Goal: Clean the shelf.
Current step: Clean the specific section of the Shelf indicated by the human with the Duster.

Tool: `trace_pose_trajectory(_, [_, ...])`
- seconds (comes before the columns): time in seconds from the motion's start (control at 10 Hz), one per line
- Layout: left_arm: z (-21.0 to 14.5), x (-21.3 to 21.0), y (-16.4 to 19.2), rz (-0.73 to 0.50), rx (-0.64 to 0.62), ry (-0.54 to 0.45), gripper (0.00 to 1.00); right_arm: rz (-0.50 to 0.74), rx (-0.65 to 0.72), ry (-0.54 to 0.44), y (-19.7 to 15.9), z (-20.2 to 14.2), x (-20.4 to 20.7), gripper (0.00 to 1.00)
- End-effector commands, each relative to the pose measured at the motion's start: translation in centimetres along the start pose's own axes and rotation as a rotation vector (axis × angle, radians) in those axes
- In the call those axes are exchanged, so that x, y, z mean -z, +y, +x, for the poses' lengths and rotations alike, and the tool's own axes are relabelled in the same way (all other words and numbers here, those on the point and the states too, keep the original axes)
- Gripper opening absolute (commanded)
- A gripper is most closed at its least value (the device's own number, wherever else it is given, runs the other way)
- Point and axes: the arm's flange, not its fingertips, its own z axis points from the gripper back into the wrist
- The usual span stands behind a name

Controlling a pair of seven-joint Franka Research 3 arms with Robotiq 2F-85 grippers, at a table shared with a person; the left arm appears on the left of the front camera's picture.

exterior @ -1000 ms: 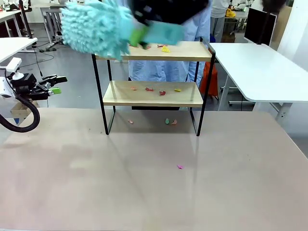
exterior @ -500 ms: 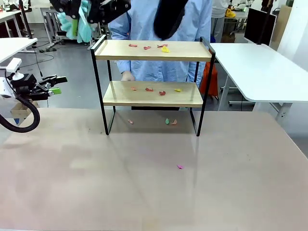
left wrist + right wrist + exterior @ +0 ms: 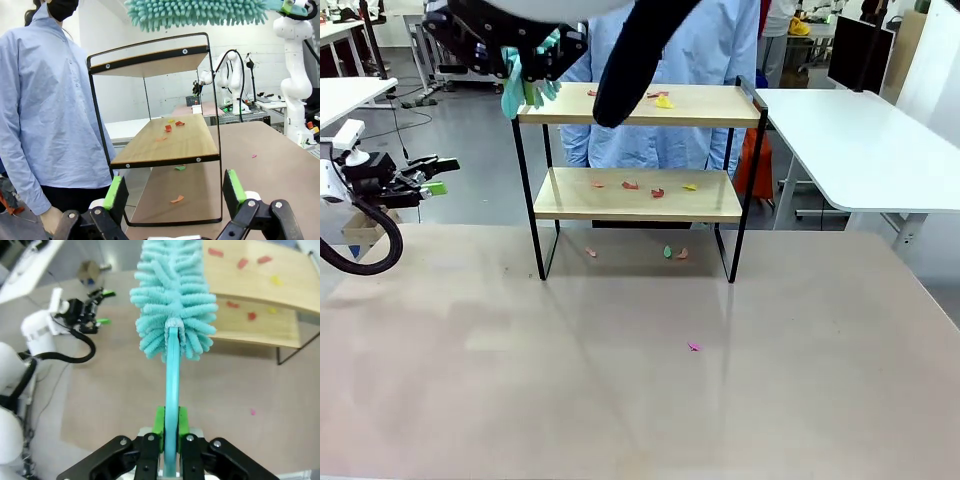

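Observation:
The shelf (image 3: 710,108) stands at the table's far middle, two light wood boards in a black frame. Small coloured scraps (image 3: 660,100) lie on its top board, more (image 3: 645,188) on the lower one. My right gripper (image 3: 525,60) hangs over the top board's left end, shut on the handle of a teal fluffy duster (image 3: 525,90). From the right wrist, the green pads (image 3: 159,426) clamp the handle, and the duster head (image 3: 172,315) points past the shelf (image 3: 235,285). My left gripper (image 3: 432,176) stays at the far left, open; its pads (image 3: 115,192) frame the shelf (image 3: 150,150) with the duster (image 3: 200,12) above.
A person in a light blue shirt (image 3: 720,50) stands right behind the shelf. Scraps (image 3: 672,252) lie on the table under the shelf, and a pink one (image 3: 694,347) nearer me. A white table (image 3: 860,140) adjoins at the right.
My right arm has carried the duster away from the camera: from broadside over the top board's left part to hanging end-on at its left end. The left arm has not moved.

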Motion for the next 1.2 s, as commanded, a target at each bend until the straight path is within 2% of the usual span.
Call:
trace_pose_trajectory(0.0, [0.4,0.0,0.0,0.0,0.012,0.003,1.0,-0.002,0.013,0.013,5.7,3.1,1.0,0.13])
trace_pose_trajectory(0.2, [0.4,0.0,0.0,0.0,0.012,0.003,1.0,0.021,0.038,0.039,5.2,4.3,2.8,0.13])
trace_pose_trajectory(0.7, [0.4,0.0,0.0,0.0,0.012,0.003,1.0,0.036,0.072,0.134,4.3,4.2,5.6,0.13])
trace_pose_trajectory(0.8, [0.4,0.0,0.0,0.0,0.012,0.003,1.0,0.027,0.027,0.085,3.1,3.1,6.3,0.13])
trace_pose_trajectory(1.1, [0.4,0.0,0.0,0.0,0.012,0.003,1.0,0.027,0.027,0.085,3.1,3.1,6.3,0.13])
